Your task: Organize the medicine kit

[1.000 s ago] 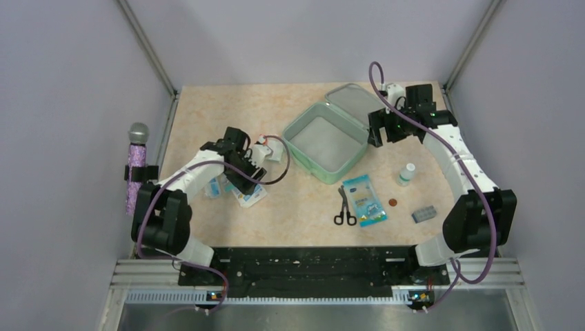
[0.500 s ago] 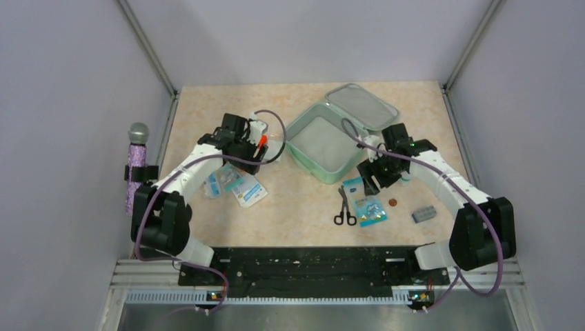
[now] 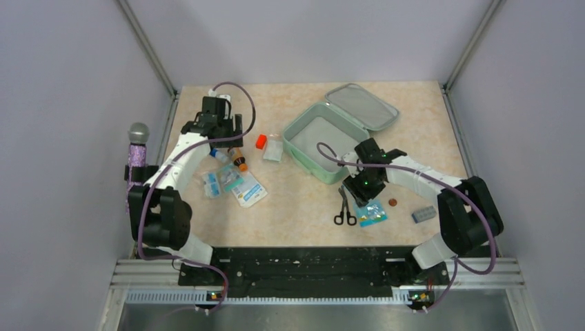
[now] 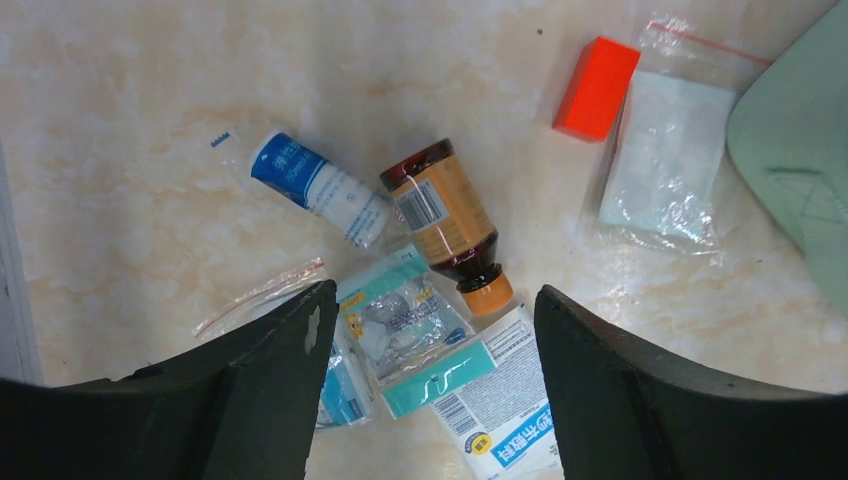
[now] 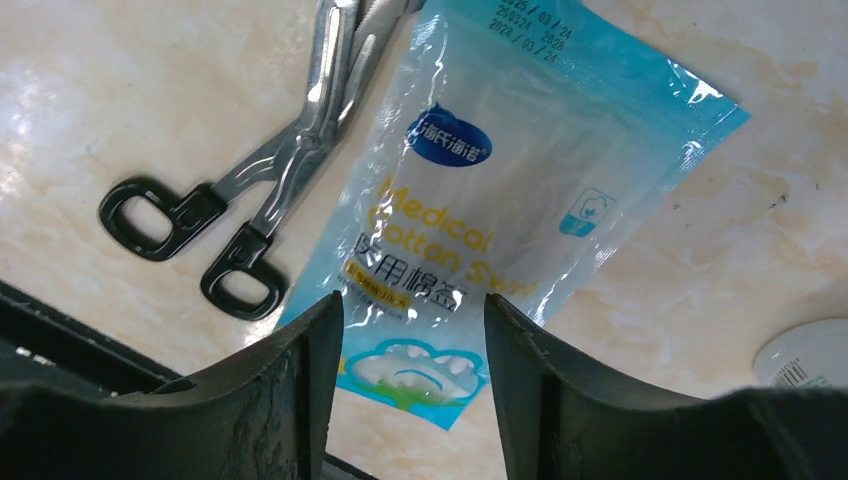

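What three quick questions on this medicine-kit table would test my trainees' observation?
1. True or false: the lid of the medicine kit is shut.
2. Fill in: the brown bottle lying below the open left hand has an ___ cap.
3. Which thing is the right hand poised over? A: the scissors. B: the cotton swab packet. C: the brown bottle.

Key:
1. False. The lid is folded back and the kit stands open.
2. Orange.
3. B.
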